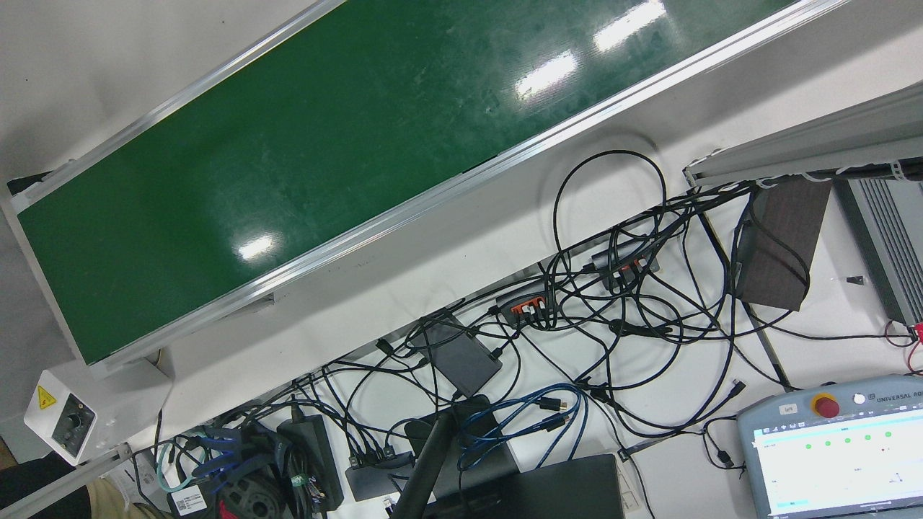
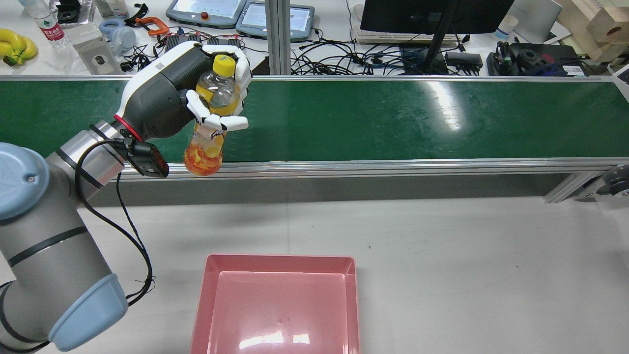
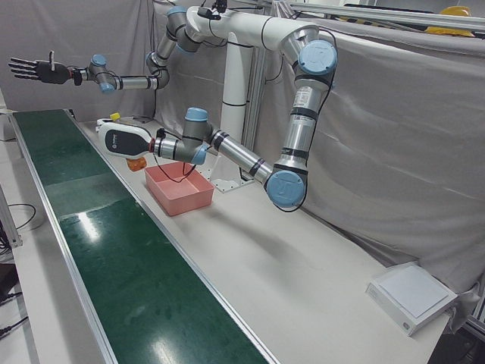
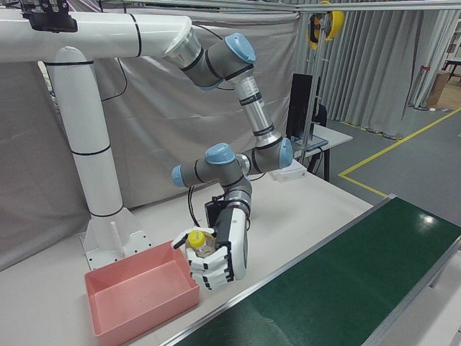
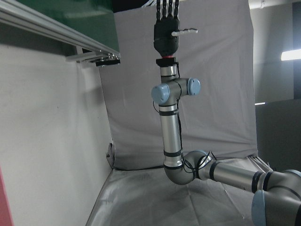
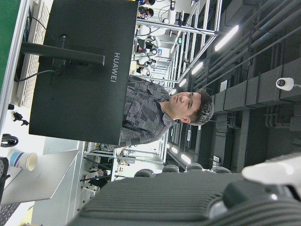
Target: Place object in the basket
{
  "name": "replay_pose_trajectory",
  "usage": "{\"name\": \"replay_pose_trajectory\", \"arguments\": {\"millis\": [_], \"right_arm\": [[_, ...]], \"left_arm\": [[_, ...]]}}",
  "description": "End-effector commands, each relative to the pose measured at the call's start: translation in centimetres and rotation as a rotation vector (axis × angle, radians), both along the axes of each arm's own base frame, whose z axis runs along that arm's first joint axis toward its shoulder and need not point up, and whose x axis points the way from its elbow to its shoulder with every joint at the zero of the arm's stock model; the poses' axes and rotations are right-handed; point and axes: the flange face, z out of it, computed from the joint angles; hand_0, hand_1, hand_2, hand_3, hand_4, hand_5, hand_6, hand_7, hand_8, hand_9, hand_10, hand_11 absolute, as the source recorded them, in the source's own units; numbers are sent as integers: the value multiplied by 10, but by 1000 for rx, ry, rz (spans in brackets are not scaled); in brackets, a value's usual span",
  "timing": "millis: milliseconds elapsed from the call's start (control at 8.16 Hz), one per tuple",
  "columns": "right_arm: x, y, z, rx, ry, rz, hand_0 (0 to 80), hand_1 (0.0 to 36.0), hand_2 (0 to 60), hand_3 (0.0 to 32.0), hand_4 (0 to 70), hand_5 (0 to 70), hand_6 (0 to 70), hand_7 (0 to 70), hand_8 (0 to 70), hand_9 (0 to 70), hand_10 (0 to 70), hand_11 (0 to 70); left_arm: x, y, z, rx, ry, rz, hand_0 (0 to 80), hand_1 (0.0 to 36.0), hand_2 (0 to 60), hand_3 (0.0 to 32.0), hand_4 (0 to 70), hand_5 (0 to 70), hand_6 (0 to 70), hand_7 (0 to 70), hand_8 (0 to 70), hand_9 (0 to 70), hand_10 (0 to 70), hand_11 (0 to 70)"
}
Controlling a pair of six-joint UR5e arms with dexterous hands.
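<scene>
A clear bottle (image 2: pixel 204 150) of orange drink with a yellow cap hangs nearly upright over the near rail of the green conveyor belt (image 2: pixel 393 118). My white and black left hand (image 2: pixel 196 88) is shut on its upper half. From the front corners the same left hand (image 3: pixel 125 140) (image 4: pixel 220 263) shows the yellow cap (image 4: pixel 194 239) between its fingers. The pink basket (image 2: pixel 280 258) lies empty on the grey table, nearer the robot and to the right of the bottle. My black right hand (image 3: pixel 34 70) is raised high beyond the belt's far end, open with fingers spread (image 5: pixel 167 33).
Behind the belt a desk carries teach pendants (image 2: pixel 206 11), a monitor (image 2: pixel 432 10), tangled cables (image 1: pixel 620 303) and bananas (image 2: pixel 14 44). A person (image 6: pixel 155 110) sits behind the monitor. A white box (image 3: pixel 413 296) sits at the table's far corner.
</scene>
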Motion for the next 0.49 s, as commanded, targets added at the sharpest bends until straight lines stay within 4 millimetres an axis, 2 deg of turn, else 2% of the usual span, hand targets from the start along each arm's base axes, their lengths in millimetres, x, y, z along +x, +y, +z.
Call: {"name": "replay_pose_trajectory", "arguments": {"millis": [0, 123, 368], "right_arm": [[0, 0, 0, 0, 0, 1, 0, 0, 0, 0, 0, 0, 0, 0, 0, 0, 0, 0], [0, 0, 0, 0, 0, 1, 0, 0, 0, 0, 0, 0, 0, 0, 0, 0, 0, 0], [0, 0, 0, 0, 0, 1, 0, 0, 0, 0, 0, 0, 0, 0, 0, 0, 0, 0]], "left_arm": [[59, 100, -18, 138, -39, 180, 795, 102, 210, 0, 700, 700, 700, 700, 700, 700, 700, 700], [80, 121, -18, 154, -58, 211, 797, 92, 148, 0, 700, 700, 700, 700, 700, 700, 700, 700], [100, 144, -19, 167, -66, 246, 800, 73, 11, 0, 700, 700, 700, 700, 700, 700, 700, 700]]}}
